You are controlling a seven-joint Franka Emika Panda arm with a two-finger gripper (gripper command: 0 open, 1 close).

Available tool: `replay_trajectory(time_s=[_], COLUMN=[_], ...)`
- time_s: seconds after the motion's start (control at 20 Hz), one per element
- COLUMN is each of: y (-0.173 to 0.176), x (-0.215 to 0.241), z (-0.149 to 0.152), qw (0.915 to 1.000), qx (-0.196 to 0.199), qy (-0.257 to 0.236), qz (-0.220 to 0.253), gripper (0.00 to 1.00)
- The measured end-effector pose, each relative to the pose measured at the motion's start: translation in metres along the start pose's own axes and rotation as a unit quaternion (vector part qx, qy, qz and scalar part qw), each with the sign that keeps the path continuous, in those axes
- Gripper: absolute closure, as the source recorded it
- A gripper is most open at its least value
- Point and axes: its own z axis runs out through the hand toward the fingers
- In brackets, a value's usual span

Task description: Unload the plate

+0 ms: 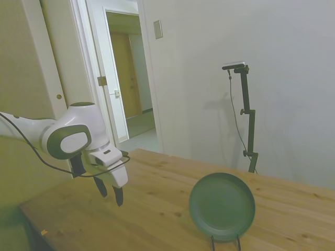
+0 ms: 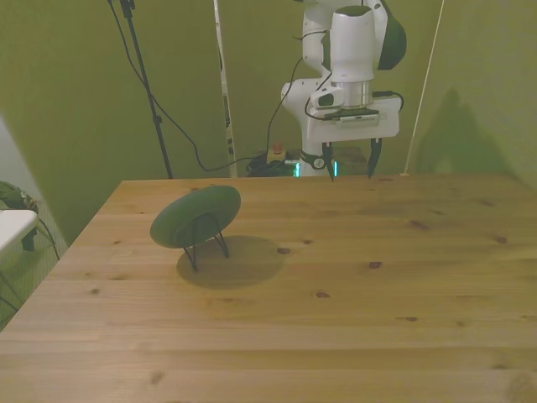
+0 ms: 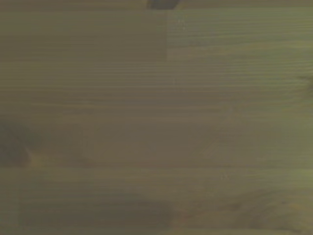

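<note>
The dark green plate (image 1: 222, 206) (image 2: 195, 216) leans upright in a thin black wire stand (image 2: 205, 241) (image 1: 225, 243), on the front view's left half of the table. My gripper (image 2: 350, 160) (image 1: 109, 191) hangs open above the table's far edge, well to the front view's right of the plate and apart from it, with nothing between its fingers. Blurred wood grain fills the wrist view; the plate is outside it.
The wooden table (image 2: 352, 285) (image 1: 157, 209) carries only the plate and its stand. A black tripod pole and cables (image 2: 147, 92) stand behind the table's far left corner in the front view. A white wall and an open doorway (image 1: 128, 78) lie beyond in the side view.
</note>
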Motion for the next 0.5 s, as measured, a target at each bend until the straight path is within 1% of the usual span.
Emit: replay_trajectory(time_s=[0.1, 0.2, 0.35, 0.5], y=[0.001, 0.005, 0.026, 0.062], x=[0.002, 0.006, 0.018, 0.041], z=[0.0, -0.009, -0.044, -0.077], qw=[1.0, 0.9999, 0.9979, 0.9934], qx=[0.001, 0.013, 0.045, 0.066], qy=[0.0, 0.009, 0.035, 0.067], qz=[-0.001, 0.006, 0.031, 0.066], gripper=[0.0, 0.0, 0.0, 0.0])
